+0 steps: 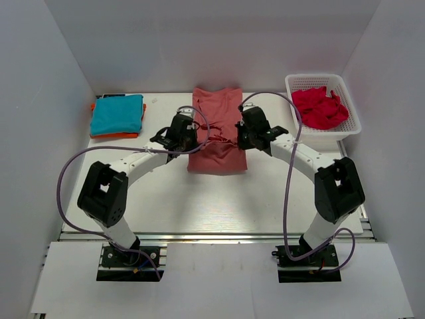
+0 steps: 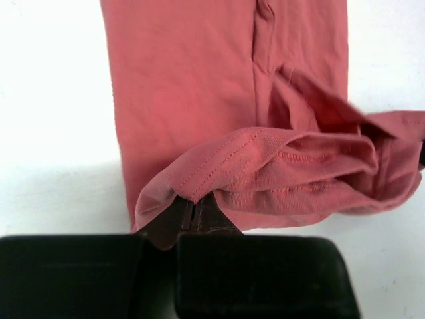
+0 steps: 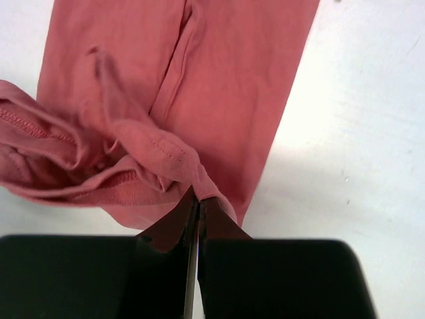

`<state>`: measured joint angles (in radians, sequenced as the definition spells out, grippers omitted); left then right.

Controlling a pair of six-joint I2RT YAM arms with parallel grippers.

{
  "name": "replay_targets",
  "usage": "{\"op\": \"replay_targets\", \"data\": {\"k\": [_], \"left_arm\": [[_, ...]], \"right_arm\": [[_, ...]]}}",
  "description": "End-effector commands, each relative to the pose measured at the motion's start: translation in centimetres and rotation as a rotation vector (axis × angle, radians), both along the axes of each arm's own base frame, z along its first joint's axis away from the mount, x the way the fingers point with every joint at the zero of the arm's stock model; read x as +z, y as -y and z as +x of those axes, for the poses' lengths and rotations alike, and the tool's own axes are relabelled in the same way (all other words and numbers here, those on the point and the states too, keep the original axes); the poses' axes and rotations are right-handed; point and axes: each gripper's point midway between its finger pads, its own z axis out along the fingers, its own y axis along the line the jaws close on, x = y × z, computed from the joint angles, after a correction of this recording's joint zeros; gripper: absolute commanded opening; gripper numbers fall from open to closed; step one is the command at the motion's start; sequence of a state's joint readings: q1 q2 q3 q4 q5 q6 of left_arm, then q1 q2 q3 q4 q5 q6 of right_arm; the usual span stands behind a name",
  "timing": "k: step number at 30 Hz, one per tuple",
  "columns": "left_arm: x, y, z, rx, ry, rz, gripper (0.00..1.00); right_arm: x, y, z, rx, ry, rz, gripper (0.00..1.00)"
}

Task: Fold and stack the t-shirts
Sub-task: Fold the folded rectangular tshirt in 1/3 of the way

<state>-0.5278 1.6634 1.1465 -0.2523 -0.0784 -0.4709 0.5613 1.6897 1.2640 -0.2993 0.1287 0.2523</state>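
Note:
A salmon-pink t-shirt (image 1: 216,129) lies lengthwise in the middle of the white table, its sides folded in to a narrow strip. My left gripper (image 1: 189,138) is shut on the shirt's near left corner (image 2: 199,179). My right gripper (image 1: 240,137) is shut on the near right corner (image 3: 189,169). Both hold the near hem lifted and bunched above the flat part of the shirt. A folded stack with a teal t-shirt (image 1: 117,113) on an orange one (image 1: 114,135) sits at the far left.
A white basket (image 1: 317,136) at the far right holds a crumpled red t-shirt (image 1: 319,108). White walls close in the table on three sides.

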Motion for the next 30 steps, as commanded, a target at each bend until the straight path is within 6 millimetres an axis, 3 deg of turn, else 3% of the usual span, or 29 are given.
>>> {"op": "replay_targets", "data": {"k": [1,4,17,30], "left_arm": [[3.2,0.0,2.9,0.002,0.105,-0.028,0.00],[2.9,-0.1,4.4,0.009,0.101,-0.023,0.00],[2.2,0.8,8.6,-0.056,0.119,-0.005,0.00],[-1.0,-0.1,11.6,-0.011,0.056,0.015,0.02]], "right_arm": [[2.4,-0.4,3.0,-0.028,0.103,0.029,0.00],[3.3,-0.3,4.4,-0.052,0.137,0.033,0.00],[1.6,-0.1,8.7,-0.102,0.127,0.031,0.00],[-2.0,0.0,12.1,-0.132,0.074,0.052,0.00]]}}
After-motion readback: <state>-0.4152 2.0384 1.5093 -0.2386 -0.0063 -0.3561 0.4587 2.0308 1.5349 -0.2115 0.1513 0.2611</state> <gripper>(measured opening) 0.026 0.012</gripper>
